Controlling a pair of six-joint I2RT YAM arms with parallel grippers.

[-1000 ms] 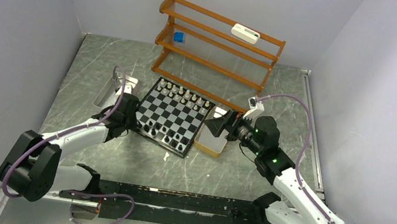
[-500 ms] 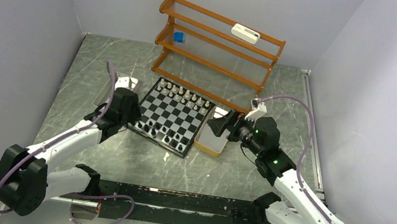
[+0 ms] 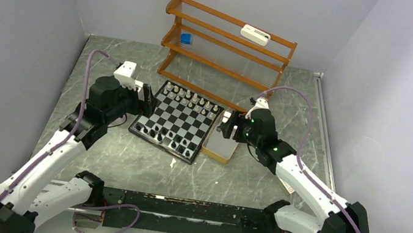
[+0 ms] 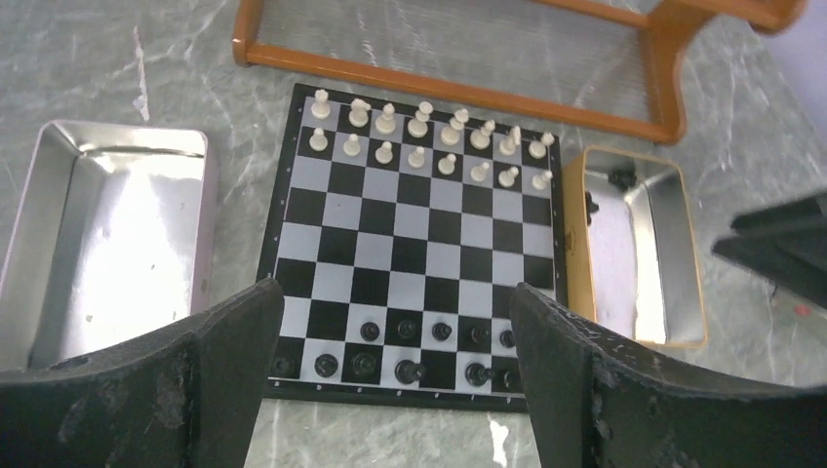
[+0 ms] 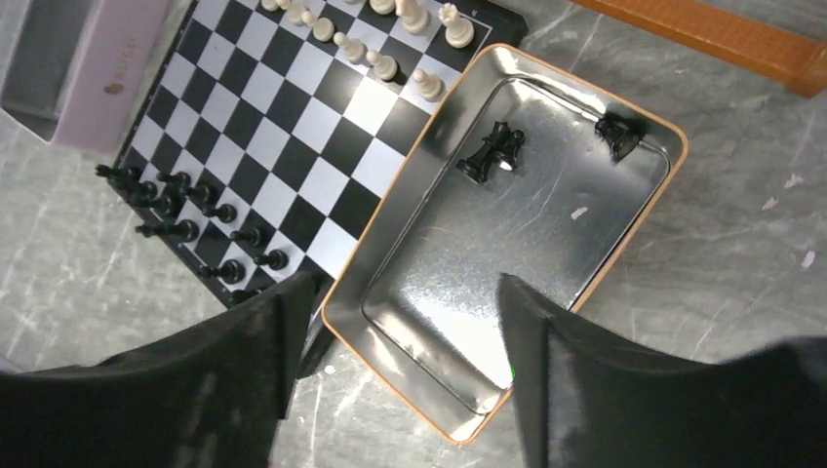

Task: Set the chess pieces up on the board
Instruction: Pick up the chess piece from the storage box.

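Observation:
The board (image 3: pixel 177 121) lies mid-table, also seen in the left wrist view (image 4: pixel 414 244). White chess pieces (image 4: pixel 429 136) fill its two far rows. Black chess pieces (image 4: pixel 410 356) stand along its near rows, with some squares bare. Three more black pieces (image 5: pixel 497 151) lie in the tan-rimmed tin (image 5: pixel 624 224) to the right of the board. My left gripper (image 3: pixel 146 100) hangs open and empty at the board's left edge, its jaws wide above the black rows (image 4: pixel 395 297). Over the tin's near end, my right gripper (image 5: pixel 402 288) is open and holds nothing.
A shiny metal tray (image 4: pixel 59 195) sits left of the board. A wooden rack (image 3: pixel 226 51) stands behind it, carrying a blue item (image 3: pixel 186 38) and a white device (image 3: pixel 255 35). Grey walls close in on both sides.
My left gripper has opened wide, risen and drawn back from the board's near-left corner to its left edge. My right gripper has moved lower over the tin.

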